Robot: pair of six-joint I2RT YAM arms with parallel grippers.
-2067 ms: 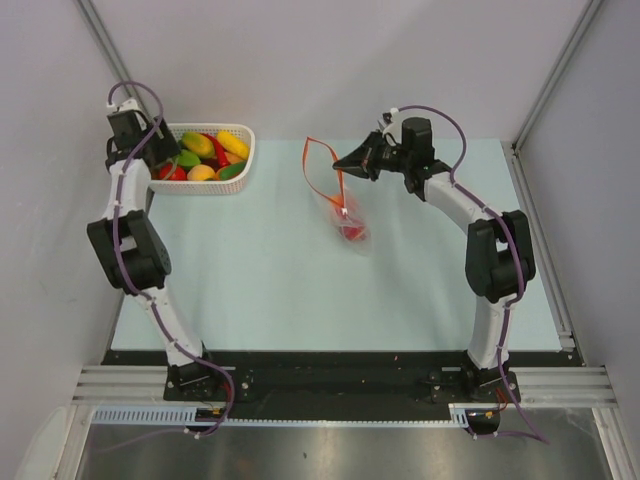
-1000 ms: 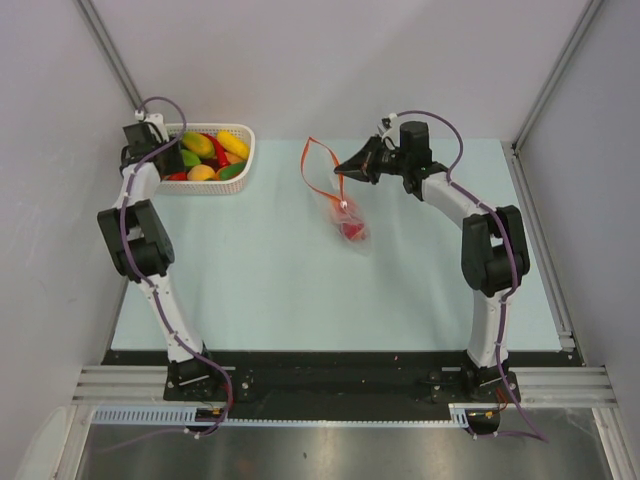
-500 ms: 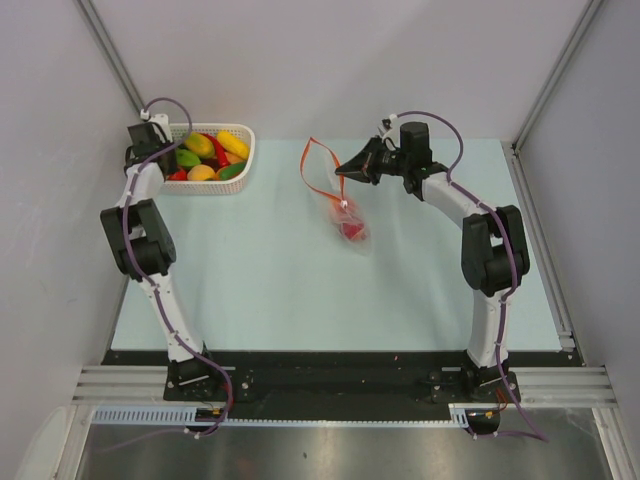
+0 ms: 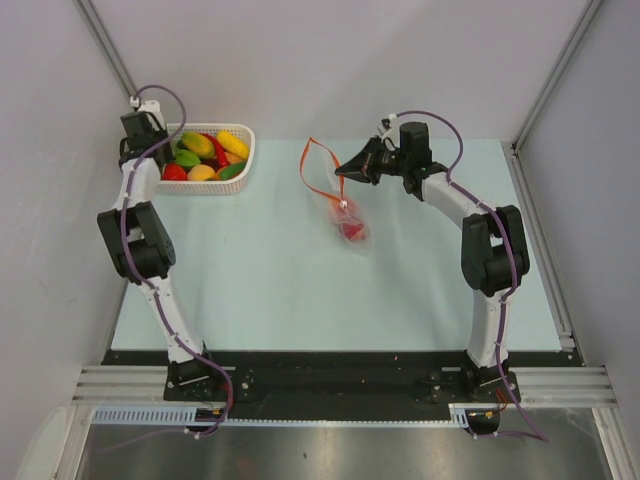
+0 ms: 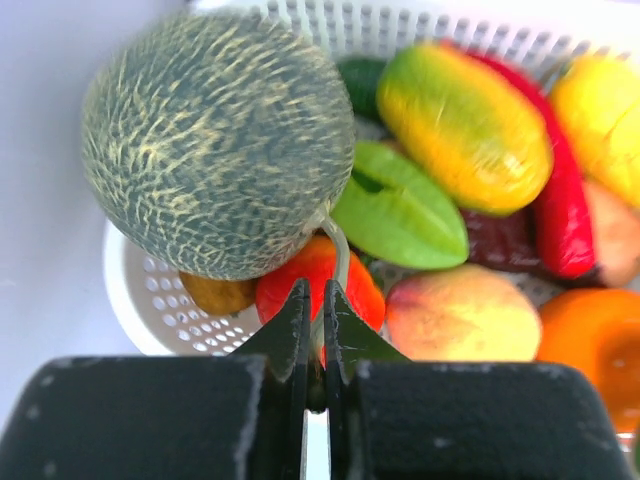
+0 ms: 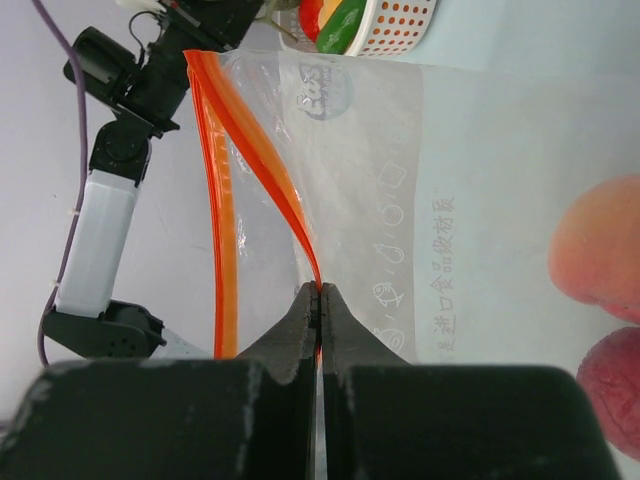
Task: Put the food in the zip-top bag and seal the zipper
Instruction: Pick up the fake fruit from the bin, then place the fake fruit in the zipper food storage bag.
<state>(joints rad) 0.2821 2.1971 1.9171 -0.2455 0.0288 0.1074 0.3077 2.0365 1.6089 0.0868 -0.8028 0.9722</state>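
the bench (image 4: 250,290) is a pale blue-green surface with both arms reaching to its far half. the white lattice basket (image 4: 247,158) sits at the far left corner, well apart from the zip-top bag (image 4: 338,205), which lies near the far middle.

the bag is clear and crinkly. its mouth stands open and raised toward the far side, while its body slopes down to the bench. we see food already inside: a peach-coloured piece (image 6: 600,250) and a dark red piece (image 6: 612,392) near the bottom of the pouch.

a netted green melon (image 5: 220,140) hangs over the left end of the basket, and it is the largest item there. the basket also holds a green-and-yellow mango (image 5: 465,125), a green star-shaped fruit (image 5: 400,215), a peach (image 5: 462,318), a red chilli (image 5: 562,200) and a red piece (image 5: 320,285) under the melon.

the zipper (image 6: 250,150) runs as an orange-red strip along the open mouth.

the left hand (image 5: 312,300) is clenched on the pale stem of the melon. the right hand (image 6: 318,292) is pinched tight on the zipper, at one lip of the mouth.
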